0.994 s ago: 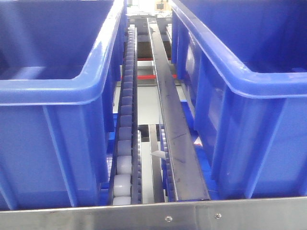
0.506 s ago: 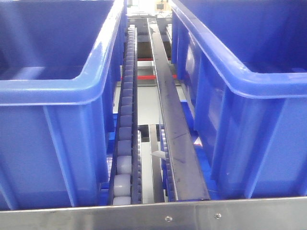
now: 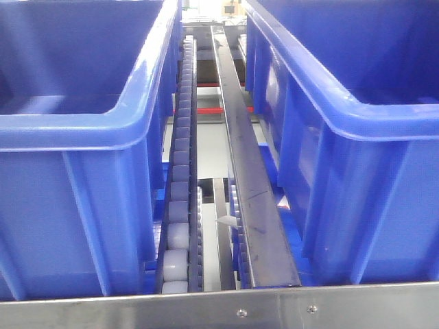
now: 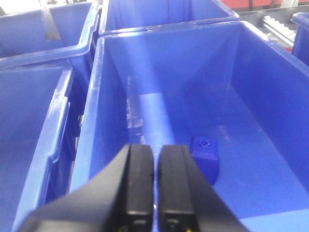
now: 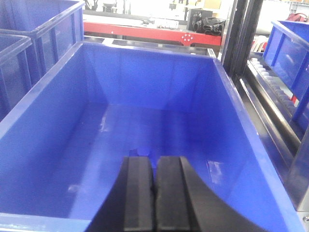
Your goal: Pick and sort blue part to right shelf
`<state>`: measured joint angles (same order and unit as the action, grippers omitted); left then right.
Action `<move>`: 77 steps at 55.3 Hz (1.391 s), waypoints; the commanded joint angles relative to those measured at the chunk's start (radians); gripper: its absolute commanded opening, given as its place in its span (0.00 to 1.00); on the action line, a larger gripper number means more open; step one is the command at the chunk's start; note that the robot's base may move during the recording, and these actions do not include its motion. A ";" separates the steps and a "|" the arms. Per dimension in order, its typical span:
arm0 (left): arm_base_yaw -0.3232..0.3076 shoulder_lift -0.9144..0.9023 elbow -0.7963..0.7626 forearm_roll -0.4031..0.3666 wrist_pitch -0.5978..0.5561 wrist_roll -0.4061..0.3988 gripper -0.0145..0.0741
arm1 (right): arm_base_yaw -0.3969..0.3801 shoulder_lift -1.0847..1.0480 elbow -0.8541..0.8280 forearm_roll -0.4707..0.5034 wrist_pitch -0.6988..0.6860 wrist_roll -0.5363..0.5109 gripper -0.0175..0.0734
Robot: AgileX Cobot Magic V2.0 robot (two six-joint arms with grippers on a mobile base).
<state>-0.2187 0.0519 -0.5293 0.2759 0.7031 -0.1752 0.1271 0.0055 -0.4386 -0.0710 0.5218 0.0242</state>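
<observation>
From the front view, two big blue bins sit side by side on the steel rack, the left bin (image 3: 82, 130) and the right bin (image 3: 357, 116), with a narrow gap between them. In that gap runs a long rail of small pale rollers (image 3: 180, 171), and just to its right a flat steel guide bar (image 3: 248, 185) slopes away toward the back; a steel front edge (image 3: 240, 308) with two screws crosses the bottom of the view. The left gripper (image 4: 153, 186) hangs over the near rim of a deep blue bin (image 4: 270, 96), its two black fingers pressed together with nothing between them. On the floor of that bin, just beyond and to the right of the fingertips, lies the blue part (image 4: 204, 152) (a small blocky piece, nearly the same colour as the bin). The right gripper (image 5: 154, 193) is likewise closed on nothing, poised above the near edge of another blue bin (image 5: 43, 125); a small dark speck shows on the bin floor just past its tips, too faint to identify.
</observation>
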 commanded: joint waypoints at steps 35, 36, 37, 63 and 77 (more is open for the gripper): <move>0.152 -0.039 0.181 -0.134 -0.301 -0.002 0.30 | -0.005 0.015 -0.021 -0.010 -0.082 -0.007 0.24; 0.164 -0.046 0.203 -0.143 -0.328 0.004 0.30 | -0.005 0.015 -0.021 -0.010 -0.082 -0.007 0.24; 0.170 -0.050 0.217 -0.149 -0.347 0.006 0.30 | -0.005 0.015 -0.021 -0.010 -0.082 -0.007 0.24; 0.216 -0.082 0.565 -0.203 -0.790 0.009 0.30 | -0.005 0.015 -0.021 -0.010 -0.079 -0.007 0.24; 0.216 -0.082 0.565 -0.203 -0.791 0.009 0.30 | -0.005 0.015 -0.021 -0.010 -0.079 -0.007 0.24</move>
<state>-0.0039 -0.0035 0.0058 0.0836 0.0000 -0.1651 0.1271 0.0055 -0.4369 -0.0710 0.5284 0.0242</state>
